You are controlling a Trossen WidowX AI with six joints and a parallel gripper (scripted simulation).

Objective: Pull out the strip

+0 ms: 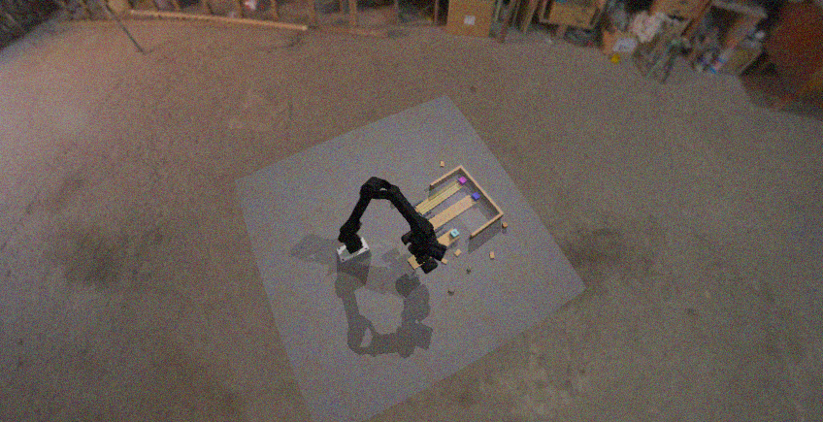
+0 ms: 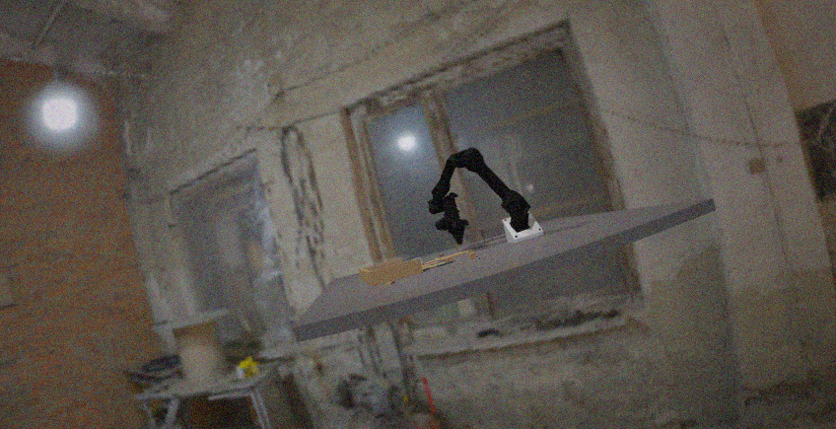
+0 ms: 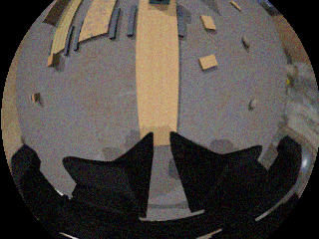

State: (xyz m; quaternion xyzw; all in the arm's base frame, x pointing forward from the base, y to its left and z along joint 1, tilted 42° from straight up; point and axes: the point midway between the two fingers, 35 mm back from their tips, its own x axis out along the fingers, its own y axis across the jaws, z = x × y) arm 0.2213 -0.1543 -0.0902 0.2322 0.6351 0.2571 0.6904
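The strip's near end [image 1: 413, 262] lies on the grey table just ahead of my fingertips. My gripper [image 1: 430, 266] [image 2: 457, 237] [image 3: 161, 135] hangs low over the table with its fingers slightly apart and only bare table between them. Two more strips [image 1: 453, 210] [image 1: 439, 197] lie in the wooden frame [image 1: 487, 201], with a blue cube [image 1: 476, 195] and a purple cube [image 1: 462, 179] at their far ends.
Several small wooden blocks [image 1: 492, 255] [image 1: 457, 252] [image 3: 209, 62] [image 3: 207, 22] lie scattered on the grey table [image 1: 346, 176] to the right of the pulled strip. The arm's white base [image 1: 352, 251] [image 2: 521, 230] stands to the left.
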